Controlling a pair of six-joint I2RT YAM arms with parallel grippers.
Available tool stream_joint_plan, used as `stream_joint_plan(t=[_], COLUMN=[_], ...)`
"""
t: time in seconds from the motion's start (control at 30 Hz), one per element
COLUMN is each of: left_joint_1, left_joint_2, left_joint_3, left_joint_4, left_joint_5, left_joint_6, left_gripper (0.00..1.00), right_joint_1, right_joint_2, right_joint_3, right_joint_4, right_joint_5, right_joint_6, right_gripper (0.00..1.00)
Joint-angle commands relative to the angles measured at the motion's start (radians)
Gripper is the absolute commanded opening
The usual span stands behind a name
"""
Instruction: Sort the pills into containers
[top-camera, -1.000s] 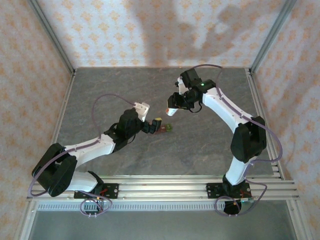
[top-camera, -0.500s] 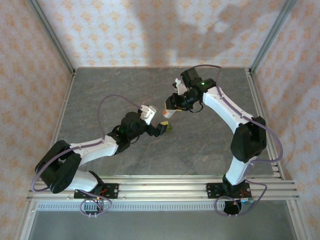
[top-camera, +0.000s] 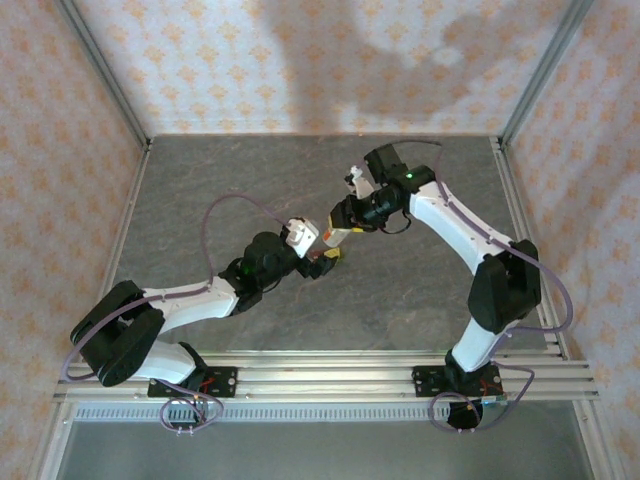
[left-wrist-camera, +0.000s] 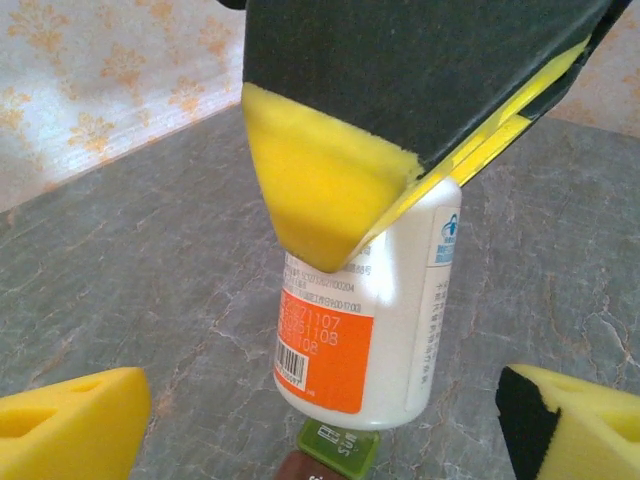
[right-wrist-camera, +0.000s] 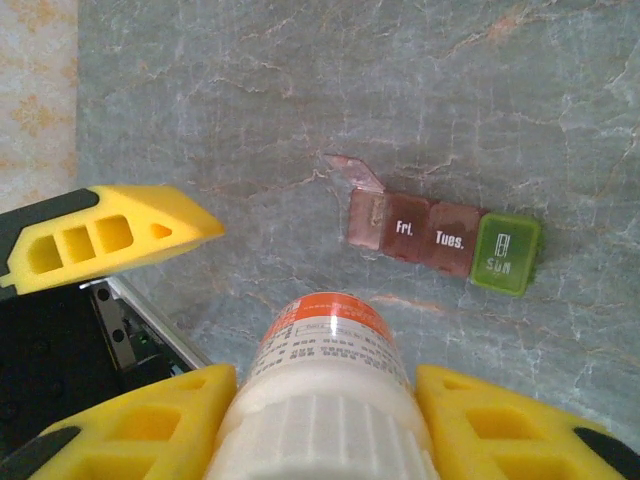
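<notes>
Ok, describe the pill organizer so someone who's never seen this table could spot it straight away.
On the grey marbled table, look just past the white orange-banded pill bottle clamped in the right gripper. The pill organizer lies flat there: a short strip of joined squares, brownish-red ones marked Fri. and Tues., one lid flipped open, and a green SUN end.

Grey marbled table, white bottle (orange label), patterned walls

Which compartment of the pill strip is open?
The brown end compartment beside Fri., farthest from the green compartment; its lid stands flipped up, the others are shut.
</notes>
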Motion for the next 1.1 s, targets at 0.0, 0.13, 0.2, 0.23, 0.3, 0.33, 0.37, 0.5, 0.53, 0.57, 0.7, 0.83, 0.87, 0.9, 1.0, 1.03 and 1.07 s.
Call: stream_joint_plan(t=[0.0,0.13,0.2,0.23,0.3,0.33,0.37,0.5,0.53,0.57,0.7,0.83,0.87,0.9,1.0,1.03,1.07], left_joint_1=[-0.006,-0.006,-0.005,-0.006,-0.006,-0.006,-0.006,-0.006,-0.006,-0.006,-0.006,-0.007,-0.006,-0.007,-0.006,-0.005,-0.007], left_joint_2=[-0.009,-0.009,-0.009,-0.009,-0.011,-0.012,-0.014,-0.012,-0.011,-0.010,-0.003,-0.003,-0.004,-0.003,-0.002,0.000,-0.001], left_joint_3=[-0.003,-0.004,-0.006,-0.007,-0.010,-0.012,-0.012,-0.019,-0.024,-0.027,-0.039,-0.039,-0.038,-0.035,-0.031,-0.029,-0.026], left_joint_4=[0.067,0.071,0.068,0.072,0.075,0.073,0.069,0.073,0.074,0.078,0.097,0.102,0.099,0.097,0.096,0.095,0.093], left_joint_5=[0.008,0.030,0.036,0.037,0.040,0.040,0.043,0.044,0.045,0.043,0.040,0.041,0.041,0.043,0.046,0.046,0.046], left_joint_6=[0.005,-0.009,-0.012,-0.014,-0.016,-0.017,-0.018,-0.025,-0.027,-0.030,-0.046,-0.053,-0.053,-0.056,-0.057,-0.057,-0.058], left_gripper=[0.85,0.79,0.76,0.76,0.73,0.72,0.71,0.69,0.67,0.66,0.63,0.59,0.58,0.58,0.59,0.59,0.59], right_joint_1=[0.026,0.053,0.065,0.069,0.074,0.077,0.080,0.083,0.083,0.083,0.084,0.086,0.086,0.086,0.090,0.092,0.095], right_joint_2=[-0.043,-0.031,-0.025,-0.022,-0.016,-0.014,-0.014,-0.016,-0.018,-0.019,-0.025,-0.029,-0.031,-0.031,-0.031,-0.031,-0.031], right_joint_3=[-0.003,0.013,0.020,0.022,0.025,0.027,0.028,0.025,0.025,0.024,0.020,0.014,0.012,0.010,0.005,0.004,0.004], right_joint_4=[0.031,0.031,0.031,0.033,0.039,0.041,0.041,0.054,0.058,0.062,0.070,0.075,0.078,0.082,0.095,0.096,0.097], right_joint_5=[-0.025,-0.018,-0.015,-0.015,-0.014,-0.014,-0.013,-0.017,-0.019,-0.020,-0.027,-0.031,-0.034,-0.037,-0.046,-0.048,-0.047], right_joint_6=[0.016,0.021,0.026,0.029,0.034,0.037,0.039,0.053,0.056,0.060,0.069,0.075,0.077,0.079,0.090,0.091,0.091], right_gripper=[0.40,0.40,0.40,0.40,0.40,0.40,0.40,0.40,0.40,0.40,0.40,0.40,0.40,0.40,0.40,0.40,0.40])
